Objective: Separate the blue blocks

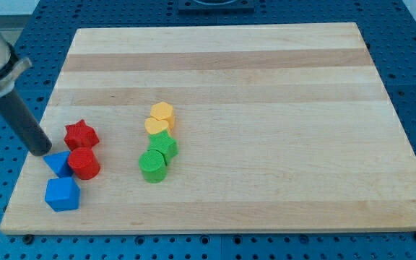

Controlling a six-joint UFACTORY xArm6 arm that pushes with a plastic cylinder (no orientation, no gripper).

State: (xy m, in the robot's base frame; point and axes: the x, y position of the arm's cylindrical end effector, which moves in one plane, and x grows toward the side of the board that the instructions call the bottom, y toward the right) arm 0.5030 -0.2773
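Observation:
Two blue blocks lie at the board's lower left. A blue triangle (58,163) sits just above a blue cube (63,193), the two nearly touching. My tip (42,150) rests on the board just up and left of the blue triangle, close to its top corner. A red star (81,135) lies right of my tip. A red cylinder (84,164) touches the blue triangle's right side.
Near the board's middle left, two yellow blocks (160,118) sit above two green blocks (157,157) in a tight column. The wooden board (266,87) lies on a blue perforated table. The board's left edge is close to my tip.

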